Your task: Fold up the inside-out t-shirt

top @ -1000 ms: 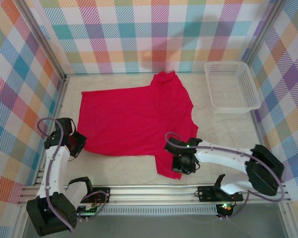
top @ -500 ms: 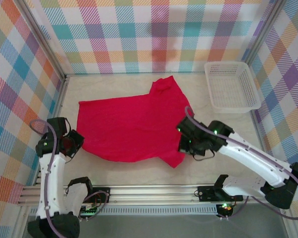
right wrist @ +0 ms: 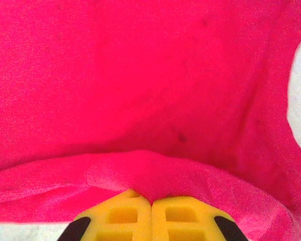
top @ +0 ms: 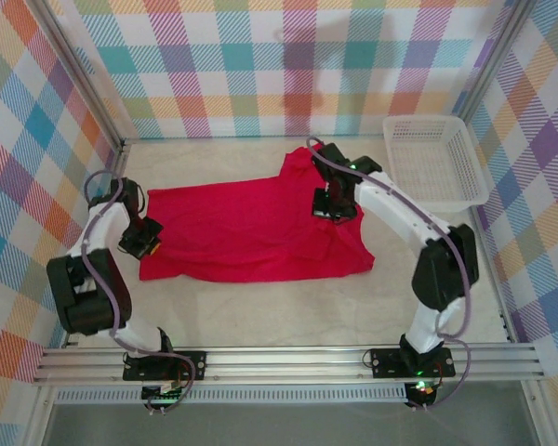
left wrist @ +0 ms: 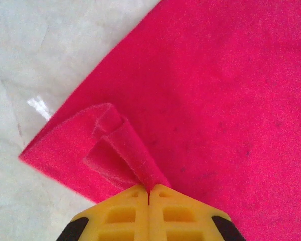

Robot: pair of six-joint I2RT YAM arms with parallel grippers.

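Rail (top: 288, 358) at the near edge carries both arm bases. Beyond it, a strip of bare pale bench (top: 288, 311).

T-shirt (top: 251, 232): bright red, lying across the middle of the bench as a wide low band running left to right. The near edge is nearly straight and ends in a corner at the right. One part sticks out toward the far side beside the right arm. No tag or patch can be made out.

Left hand (top: 141, 240): at the left end of the shirt, low over the bench. In the left wrist view the left hand (left wrist: 149, 188) has its yellow fingers (left wrist: 121, 216) pressed together, no gap between the tips, with a small rolled pleat of the t-shirt (left wrist: 231, 100) pinched between them at the corner of the cloth. The bench (left wrist: 50, 50) shows bare just past that corner.

Right hand (top: 333, 204): farther back, over the right part of the shirt, arm reaching forward and inward. In the right wrist view the right hand (right wrist: 151, 200) is likewise closed tip to tip, a thick fold of the t-shirt (right wrist: 140, 75) gripped and draped over the fingers (right wrist: 183, 216). The cloth hangs down from this grip and spreads beyond it.

White mesh basket (top: 432, 163) in the far right corner, apart from the shirt. Plaid walls (top: 260, 65) behind and to both sides.
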